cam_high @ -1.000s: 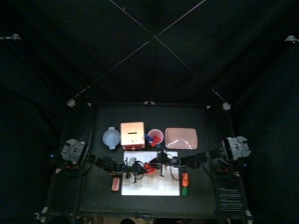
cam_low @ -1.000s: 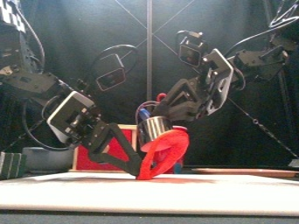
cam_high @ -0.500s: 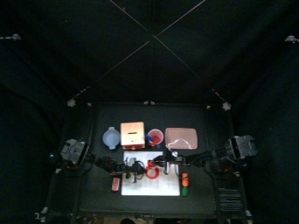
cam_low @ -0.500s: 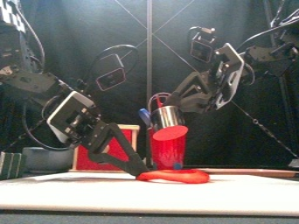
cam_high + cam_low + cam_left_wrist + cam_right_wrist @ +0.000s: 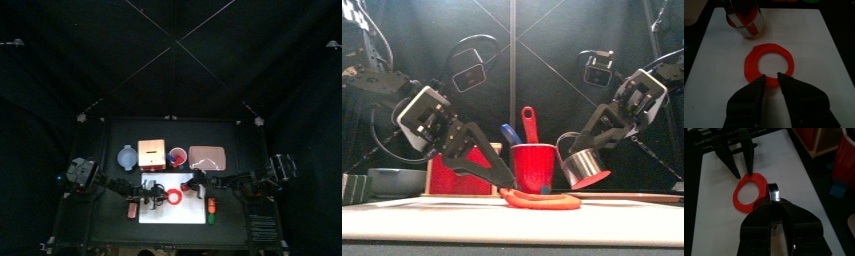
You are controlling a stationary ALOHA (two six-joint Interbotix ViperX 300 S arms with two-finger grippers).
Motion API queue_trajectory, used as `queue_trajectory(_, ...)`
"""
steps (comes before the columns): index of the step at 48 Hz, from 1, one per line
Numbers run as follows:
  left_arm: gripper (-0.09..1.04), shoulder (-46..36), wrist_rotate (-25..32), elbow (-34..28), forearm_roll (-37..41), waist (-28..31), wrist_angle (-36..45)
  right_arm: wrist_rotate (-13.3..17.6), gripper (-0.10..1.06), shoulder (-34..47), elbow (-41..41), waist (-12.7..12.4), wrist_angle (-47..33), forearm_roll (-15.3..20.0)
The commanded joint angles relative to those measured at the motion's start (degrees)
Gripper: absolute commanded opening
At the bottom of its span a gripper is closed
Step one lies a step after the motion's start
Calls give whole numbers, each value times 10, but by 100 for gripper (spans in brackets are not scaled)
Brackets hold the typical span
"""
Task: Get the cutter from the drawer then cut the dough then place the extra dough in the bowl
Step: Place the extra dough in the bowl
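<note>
The white cutting board (image 5: 174,213) lies at the table's front. The top view shows the row behind it: the blue-grey bowl (image 5: 127,157), the wooden box (image 5: 151,151) and the pink tray (image 5: 207,157). From the front, the red cup (image 5: 533,166) with its blue knife (image 5: 510,134) and red knife (image 5: 529,120) stands between the arms and hides part of that row. The left wrist view shows the left gripper (image 5: 771,76) with its jaws a little apart, tips at the near edge of the red dough ring (image 5: 750,64), which lies flat on the board. The right gripper (image 5: 774,202) is clamped on the wire handle of the cutter (image 5: 584,166). The cutter is lifted off the board and tilted, with red dough in its mouth.
</note>
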Motion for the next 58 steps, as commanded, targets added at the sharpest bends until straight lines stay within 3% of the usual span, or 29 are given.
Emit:
queue_trajectory(1, 74, -25, 0, -4, 1, 2, -2, -2, 51, -18, -4, -2, 2, -3)
queue_trajectory(8, 74, -32, 0, -5, 1, 2, -2, 0, 58, -17, -5, -2, 2, -10)
queue_trajectory(18, 75, -36, -1, -7, 1, 2, -2, -2, 84, -17, -6, 1, 2, -11)
queue_trajectory(22, 76, -36, -1, -7, 1, 3, -2, -2, 89, -18, -8, 2, 2, -16)
queue_trajectory(41, 78, -35, -1, -14, -22, 23, 4, -3, 89, -34, -6, -4, 5, -38)
queue_trajectory(58, 78, -11, 41, -87, 1, 72, 188, -2, 89, -39, -4, -7, 19, -49)
